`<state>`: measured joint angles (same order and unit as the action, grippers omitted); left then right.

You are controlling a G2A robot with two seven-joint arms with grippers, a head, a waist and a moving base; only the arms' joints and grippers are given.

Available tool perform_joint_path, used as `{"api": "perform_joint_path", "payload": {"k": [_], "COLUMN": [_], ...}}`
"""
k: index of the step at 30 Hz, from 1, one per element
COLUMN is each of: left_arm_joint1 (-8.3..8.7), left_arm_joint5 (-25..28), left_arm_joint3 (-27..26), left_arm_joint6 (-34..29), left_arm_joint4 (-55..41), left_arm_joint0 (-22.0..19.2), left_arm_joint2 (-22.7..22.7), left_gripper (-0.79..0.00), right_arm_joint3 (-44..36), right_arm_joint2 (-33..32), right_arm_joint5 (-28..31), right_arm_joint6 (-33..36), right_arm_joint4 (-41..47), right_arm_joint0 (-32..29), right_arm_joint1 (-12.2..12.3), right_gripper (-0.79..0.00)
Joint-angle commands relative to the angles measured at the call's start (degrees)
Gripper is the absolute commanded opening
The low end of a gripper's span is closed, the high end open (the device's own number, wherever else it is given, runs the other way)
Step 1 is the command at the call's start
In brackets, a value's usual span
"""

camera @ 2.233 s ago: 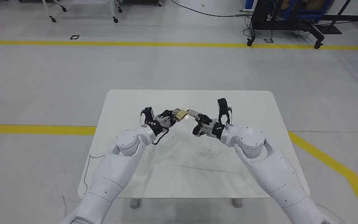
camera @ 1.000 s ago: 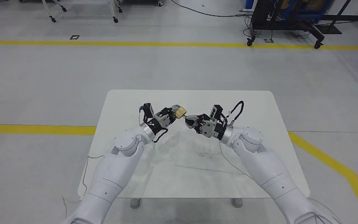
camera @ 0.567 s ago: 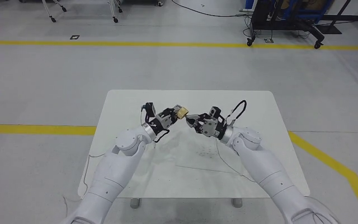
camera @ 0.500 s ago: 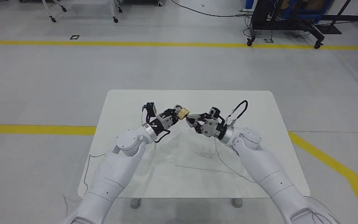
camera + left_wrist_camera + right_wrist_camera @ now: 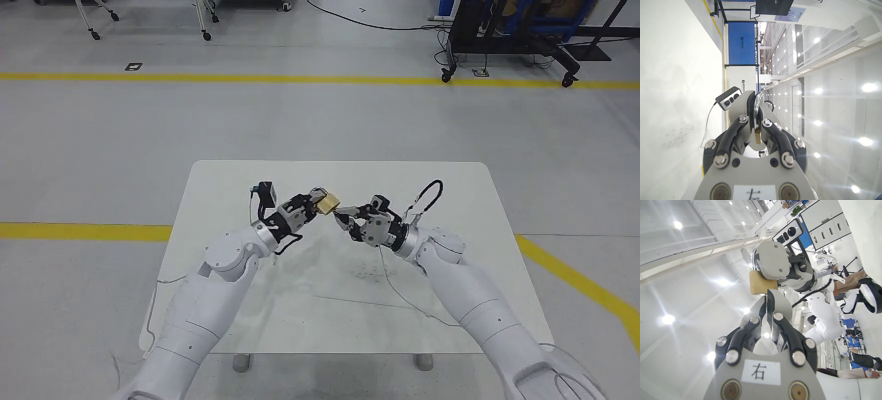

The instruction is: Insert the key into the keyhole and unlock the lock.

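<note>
The little gold lock (image 5: 757,283) is up in the air over the middle of the white table (image 5: 430,300), not lying on it. The left gripper (image 5: 756,113) has its fingers squeezed tight on it, around the silver loop (image 5: 758,100) and the top of the gold part, so the bottom end sticks out free. The right gripper (image 5: 766,302) has its fingers pinched nearly together on the key (image 5: 764,297). Most of the key is hidden between them. Only a thin bit peeks out, right against the bottom of the lock. I cannot tell if it has gone in yet.

I think the lock is hard, smooth and heavy for its size, so it could slip if held loosely. Holding the loop and top leaves the bottom free for the key. The key is thin, stiff and light and could twist when pushed, so its flat head is the place to pinch.

A second ago there was hardly any gap between the two grippers. Now the right one has turned and its tip touches the lock, while the left has kept the lock in nearly the same spot
</note>
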<state>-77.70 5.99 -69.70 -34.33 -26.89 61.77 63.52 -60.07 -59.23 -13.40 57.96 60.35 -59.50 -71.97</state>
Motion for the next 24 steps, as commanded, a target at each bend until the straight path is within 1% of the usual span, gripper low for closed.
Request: {"api": "perform_joint_path", "payload": {"k": [1, 3, 6, 7, 8, 11, 14, 17, 20, 23, 24], "left_arm_joint1": [0.1, 0.19, 0.34, 0.41, 0.47, 0.69, 0.93, 1.19, 1.25, 1.23, 1.17], "left_arm_joint5": [-0.1, -0.2, -0.3, -0.4, -0.4, -1.5, -2.7, -4.3, -6.2, -8.5, -9.3], "left_arm_joint3": [0.0, -0.2, -0.4, -0.4, -0.5, -0.8, -1.2, -1.8, -1.5, -0.8, -0.5], "left_arm_joint6": [-0.3, -0.4, -0.6, -0.7, -0.7, -1.6, -3.9, -6.6, -9.1, -10.9, -11.9], "left_arm_joint4": [-0.1, 0.0, 0.2, 0.3, 0.6, 2.4, 6.2, 12.3, 15.5, 19.4, 20.1], "left_arm_joint0": [0.0, 0.1, 0.2, 0.3, 0.4, 0.3, 0.0, -0.5, -1.0, -2.0, -2.4], "left_arm_joint2": [0.4, 0.8, 1.4, 1.6, 1.8, 1.7, 0.5, -1.7, -3.6, -5.8, -6.5], "left_gripper": [-0.785, -0.785, -0.785, -0.785, -0.785, -0.785, -0.785, -0.785, -0.785, -0.785, -0.785], "right_arm_joint3": [-0.2, -0.4, -0.8, -1.1, -1.4, -2.6, -5.4, -10.5, -17.8, -24.9, -24.9], "right_arm_joint2": [-0.1, -0.4, -1.5, -2.1, -2.8, -6.2, -11.4, -17.3, -23.7, -29.2, -29.2], "right_arm_joint5": [0.0, 0.1, 0.3, 0.4, 0.7, 2.2, 3.7, 4.6, 4.2, 2.9, 2.9], "right_arm_joint6": [0.2, 0.2, 0.5, 0.5, 0.3, -1.2, -3.5, -6.4, -11.3, -15.5, -15.5], "right_arm_joint4": [-0.7, -1.2, -2.5, -3.1, -3.9, -6.9, -10.4, -15.2, -19.7, -22.4, -22.4], "right_arm_joint0": [0.0, -0.1, -0.4, -0.5, -0.8, -2.0, -4.3, -8.1, -13.6, -19.3, -19.3], "right_arm_joint1": [0.0, 0.2, 0.6, 0.8, 1.1, 2.2, 3.9, 5.7, 7.3, 8.3, 8.3], "right_gripper": [-0.179, -0.142, -0.068, -0.025, -0.006, 0.0, 0.0, 0.0, 0.0, 0.0, 0.0]}}
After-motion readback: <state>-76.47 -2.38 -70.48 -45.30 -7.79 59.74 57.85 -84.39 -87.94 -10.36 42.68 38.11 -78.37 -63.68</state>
